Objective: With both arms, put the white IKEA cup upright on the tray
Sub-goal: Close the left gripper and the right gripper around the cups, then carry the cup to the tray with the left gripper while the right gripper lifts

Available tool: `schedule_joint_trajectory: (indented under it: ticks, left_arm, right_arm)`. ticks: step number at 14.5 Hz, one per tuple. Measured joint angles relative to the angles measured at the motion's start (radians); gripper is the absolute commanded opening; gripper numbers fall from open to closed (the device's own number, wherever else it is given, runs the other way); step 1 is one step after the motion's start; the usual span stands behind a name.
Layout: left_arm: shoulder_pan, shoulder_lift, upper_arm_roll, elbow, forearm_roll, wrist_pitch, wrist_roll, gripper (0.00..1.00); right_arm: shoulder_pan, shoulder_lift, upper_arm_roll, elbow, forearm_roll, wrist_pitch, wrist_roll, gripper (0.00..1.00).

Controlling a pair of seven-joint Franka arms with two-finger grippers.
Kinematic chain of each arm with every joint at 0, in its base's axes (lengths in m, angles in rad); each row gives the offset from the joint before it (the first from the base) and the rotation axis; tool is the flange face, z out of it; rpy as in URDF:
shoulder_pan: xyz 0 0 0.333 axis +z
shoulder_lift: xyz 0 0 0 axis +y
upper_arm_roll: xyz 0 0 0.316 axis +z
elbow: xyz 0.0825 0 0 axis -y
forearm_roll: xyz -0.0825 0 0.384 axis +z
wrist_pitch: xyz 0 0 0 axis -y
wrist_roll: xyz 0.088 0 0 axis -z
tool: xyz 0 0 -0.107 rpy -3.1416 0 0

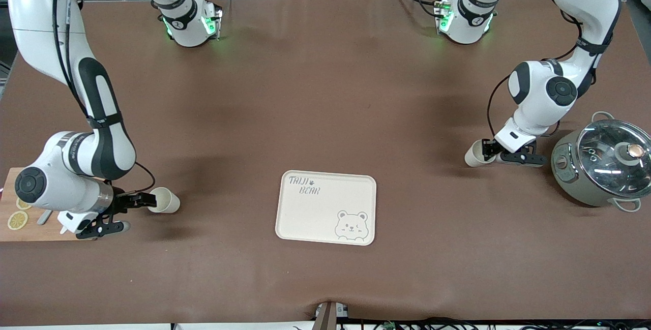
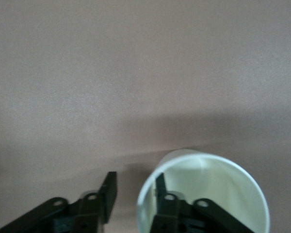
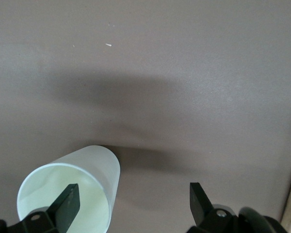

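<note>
Right arm: reaches in from its base, elbow folded low, wrist over the cutting board (image 1: 30, 233) at its end of the table. Right gripper (image 1: 147, 200) (image 3: 133, 194) points down at the mouth of the right-end cup (image 1: 167, 201) (image 3: 99, 162), which is upright. Jaws are spread wide: one finger inside the mouth, the other out over bare table.

Left arm: bent down beside the lidded pot (image 1: 602, 162). Left gripper (image 1: 485, 153) (image 2: 136, 182) is at the left-end cup (image 1: 473, 157) (image 2: 208, 170), also upright. Jaws straddle the rim wall, one finger inside and one outside, with a gap showing; not clamped.

Tray (image 1: 315, 213): between the cups, nearer the front camera. Lemon slices (image 1: 17, 220) on the board.
</note>
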Motion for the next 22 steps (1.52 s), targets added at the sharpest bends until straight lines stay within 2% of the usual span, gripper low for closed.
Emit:
schedule_joint_trajectory:
  ticks: [5, 8, 11, 13, 18, 19, 22]
  left_arm:
    - [0.000, -0.003, -0.003, 0.012, 0.000, 0.001, -0.004, 0.00]
    - [0.000, -0.001, -0.002, 0.063, 0.000, -0.016, -0.006, 0.00]
    - [-0.025, 0.001, -0.006, 0.224, 0.000, -0.248, -0.065, 0.00]
    - [-0.084, 0.008, -0.008, 0.348, 0.000, -0.385, -0.174, 0.00]
    - [-0.209, 0.045, -0.011, 0.524, 0.000, -0.528, -0.384, 0.00]
    - [-0.226, 0.064, -0.011, 0.560, 0.000, -0.552, -0.418, 0.00]
    - [-0.289, 0.149, -0.011, 0.687, 0.000, -0.600, -0.530, 0.00]
  right_arm:
    - [0.006, 0.011, 0.003, -0.017, 0.000, 0.026, 0.000, 1.00]
    - [0.006, 0.016, 0.003, -0.020, 0.000, 0.033, 0.000, 1.00]
    - [0.006, 0.019, 0.003, -0.022, 0.000, 0.044, -0.001, 1.00]
    - [0.007, 0.020, 0.004, -0.023, 0.000, 0.047, -0.001, 1.00]
    - [0.007, 0.025, 0.004, -0.025, 0.000, 0.058, -0.001, 1.00]
    - [0.007, 0.026, 0.004, -0.026, 0.000, 0.060, -0.001, 0.98]
    - [0.007, 0.033, 0.004, -0.026, 0.000, 0.065, -0.001, 0.69]
